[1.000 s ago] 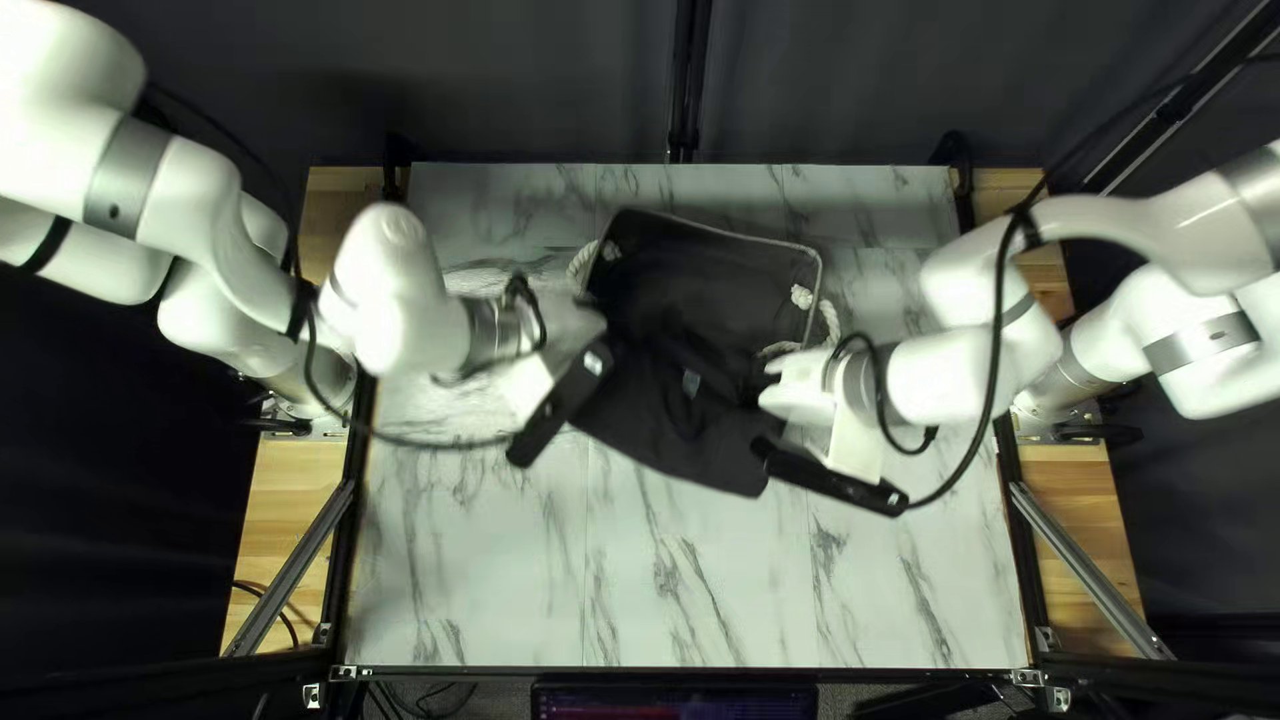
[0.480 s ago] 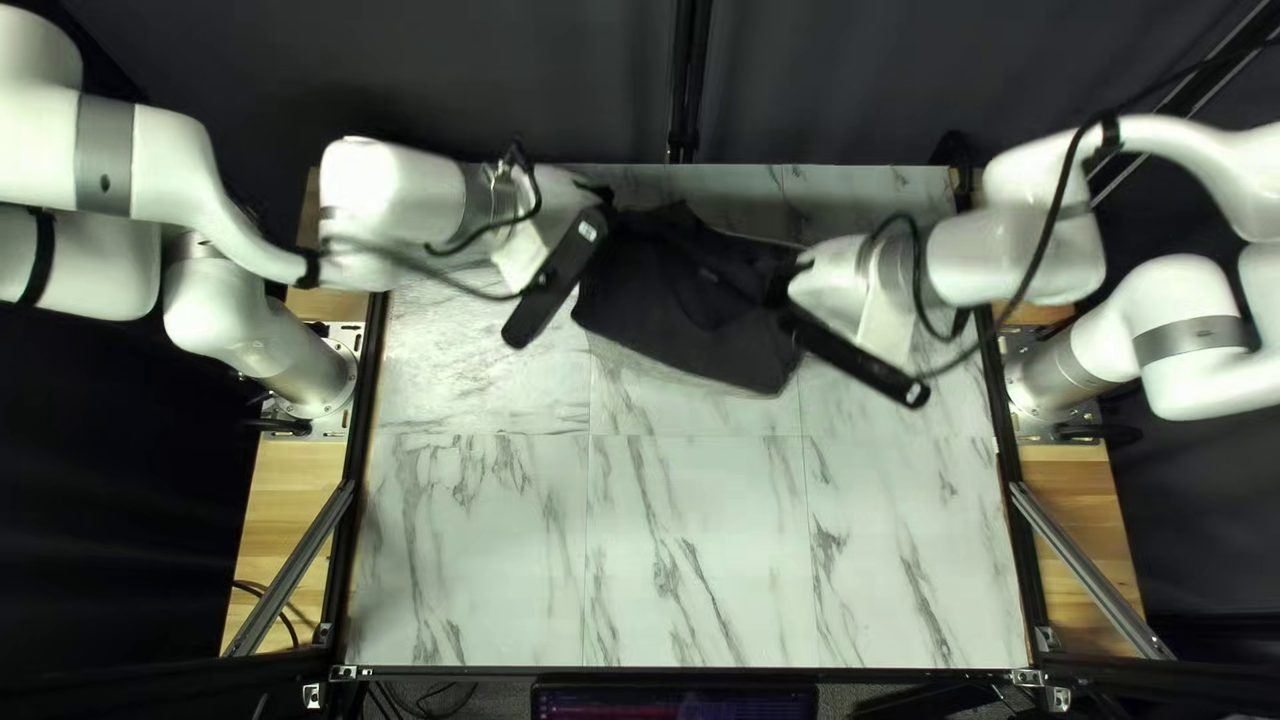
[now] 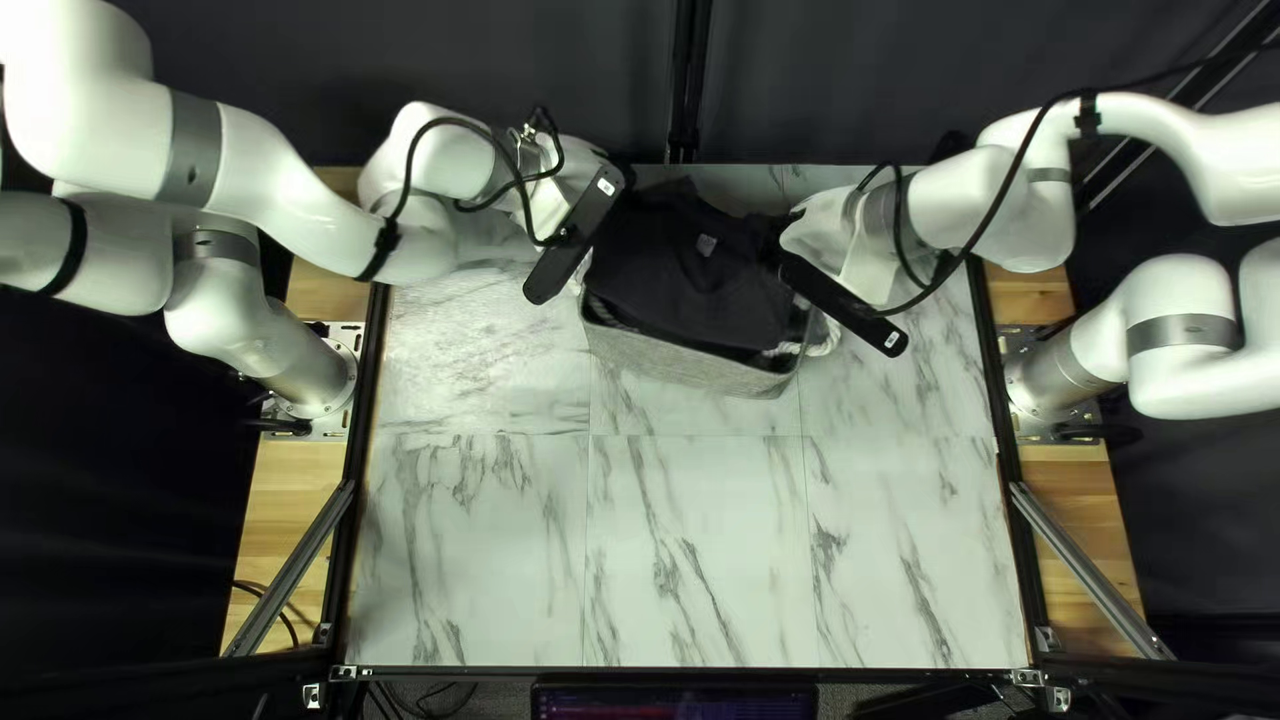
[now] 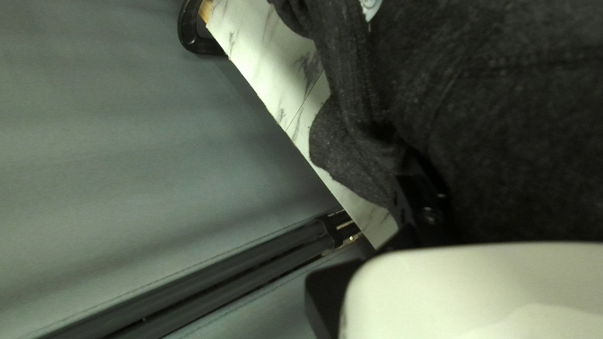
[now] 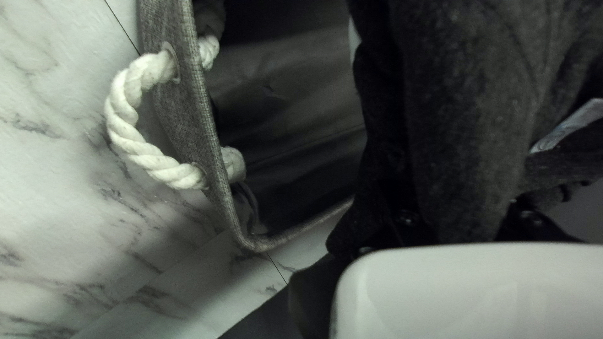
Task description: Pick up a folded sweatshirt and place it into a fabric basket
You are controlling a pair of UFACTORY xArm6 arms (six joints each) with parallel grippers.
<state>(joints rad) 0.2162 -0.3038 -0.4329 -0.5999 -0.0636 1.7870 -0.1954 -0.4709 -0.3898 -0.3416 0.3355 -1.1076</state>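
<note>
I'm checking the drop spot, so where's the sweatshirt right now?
In the top left view, the sweatshirt is over the basket, near the table's far edge, between my left arm and my right arm.

The sweatshirt (image 3: 687, 287) is matt, fuzzy cloth; the basket (image 3: 674, 360) shows coarse grey woven fabric outside and a smooth, faintly shiny lining (image 5: 292, 94), with twisted rope for its handle (image 5: 125, 125). The tabletop (image 3: 694, 534) looks smooth and marble-veined, the side boards (image 3: 278, 500) grained wood, the arms (image 3: 120, 140) glossy, the curtain (image 3: 534, 60) matt
</note>
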